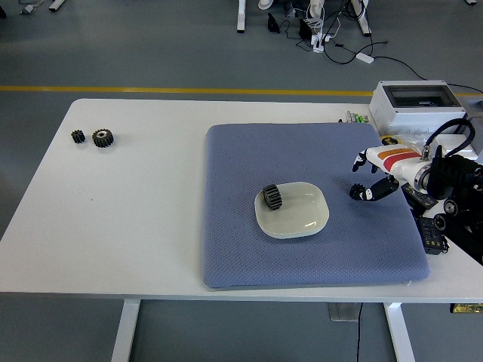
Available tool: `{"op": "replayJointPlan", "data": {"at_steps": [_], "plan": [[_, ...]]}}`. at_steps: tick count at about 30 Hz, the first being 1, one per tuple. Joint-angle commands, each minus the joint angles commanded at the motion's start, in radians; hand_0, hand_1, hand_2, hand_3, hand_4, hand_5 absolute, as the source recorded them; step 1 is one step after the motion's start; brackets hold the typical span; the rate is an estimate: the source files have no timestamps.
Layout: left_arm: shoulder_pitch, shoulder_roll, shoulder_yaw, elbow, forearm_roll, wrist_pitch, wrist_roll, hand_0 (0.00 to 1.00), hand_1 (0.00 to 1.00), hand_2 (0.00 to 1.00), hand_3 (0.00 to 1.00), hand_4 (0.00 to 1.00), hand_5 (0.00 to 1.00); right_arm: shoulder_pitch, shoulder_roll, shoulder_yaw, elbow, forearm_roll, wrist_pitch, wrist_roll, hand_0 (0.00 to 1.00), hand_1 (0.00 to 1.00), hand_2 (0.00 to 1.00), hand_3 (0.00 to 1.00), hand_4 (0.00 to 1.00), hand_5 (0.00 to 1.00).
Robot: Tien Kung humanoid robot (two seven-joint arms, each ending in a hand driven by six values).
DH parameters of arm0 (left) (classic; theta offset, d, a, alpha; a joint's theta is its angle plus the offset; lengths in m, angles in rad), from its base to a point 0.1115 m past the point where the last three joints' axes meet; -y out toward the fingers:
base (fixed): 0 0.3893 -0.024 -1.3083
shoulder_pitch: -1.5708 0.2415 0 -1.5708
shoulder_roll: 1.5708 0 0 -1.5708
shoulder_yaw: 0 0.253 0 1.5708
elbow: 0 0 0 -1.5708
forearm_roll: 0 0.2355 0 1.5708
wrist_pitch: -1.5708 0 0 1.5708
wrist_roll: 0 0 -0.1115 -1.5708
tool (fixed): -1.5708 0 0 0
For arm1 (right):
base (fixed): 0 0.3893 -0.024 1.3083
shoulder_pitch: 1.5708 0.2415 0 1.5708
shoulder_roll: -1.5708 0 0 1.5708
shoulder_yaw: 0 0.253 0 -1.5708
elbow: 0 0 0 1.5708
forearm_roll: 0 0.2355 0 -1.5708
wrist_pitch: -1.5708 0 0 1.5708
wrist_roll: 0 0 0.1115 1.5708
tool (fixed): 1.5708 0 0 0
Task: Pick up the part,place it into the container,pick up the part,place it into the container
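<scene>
right hand (367, 175) is hovering released over mat edge | gear (272, 197) is lying in dish (293, 213) | next pick: small black gear on mat, at right hand's fingers

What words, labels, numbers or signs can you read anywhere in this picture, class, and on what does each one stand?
None can be read.
The grey box at the table's far right corner: no legible print.
The right hand: orange and red bands, no lettering.
The small black devices at the table's right edge: any marks are too small and blurred.
The gear in the white dish and the two gears far left: no markings visible.
</scene>
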Motion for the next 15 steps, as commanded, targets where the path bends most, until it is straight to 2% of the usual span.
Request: {"op": "replayJointPlan", "data": {"at_steps": [15], "plan": [[-0.004, 0.000, 0.012, 0.000, -0.006, 0.001, 0.001, 0.720, 0.699, 0.673, 0.554, 0.642, 0.580, -0.003, 0.038, -0.043, -0.072, 0.038, -0.027, 0.017, 0.440, 0.585, 0.742, 0.659, 0.912, 0.326]]}}
